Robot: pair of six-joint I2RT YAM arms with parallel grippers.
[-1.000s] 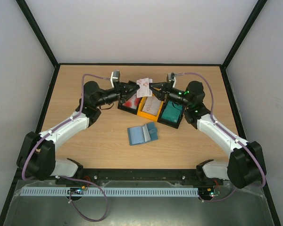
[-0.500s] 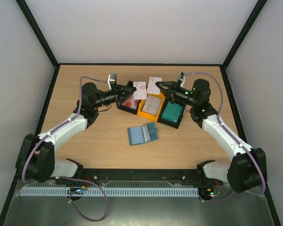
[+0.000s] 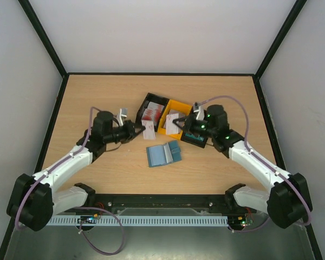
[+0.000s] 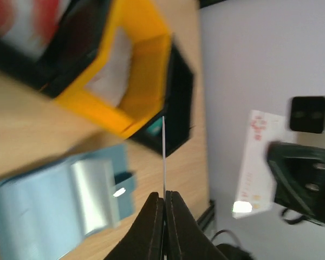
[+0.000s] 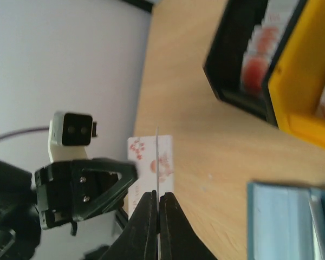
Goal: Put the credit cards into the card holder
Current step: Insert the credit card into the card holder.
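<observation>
The blue card holder (image 3: 163, 154) lies open on the table in front of the bins. My left gripper (image 3: 141, 130) is shut on a red-and-white credit card (image 3: 149, 129), held on edge up and left of the holder. My right gripper (image 3: 177, 122) is shut on a second red-and-white credit card (image 3: 171, 119), up and right of it. In the left wrist view the held card (image 4: 164, 151) shows edge-on between the fingertips (image 4: 164, 196), with the holder (image 4: 59, 189) below left. In the right wrist view its card (image 5: 157, 162) is also edge-on in the gripper (image 5: 157, 194).
Three bins stand in a row behind the holder: a black bin (image 3: 147, 101) with red-and-white cards, a yellow bin (image 3: 180, 105) with whitish cards, and a black bin (image 3: 196, 141) with teal cards. The two grippers face each other closely.
Both grippers drew apart, each with a card, and came down from above the bins toward the near side. They now hang just behind the card holder.
</observation>
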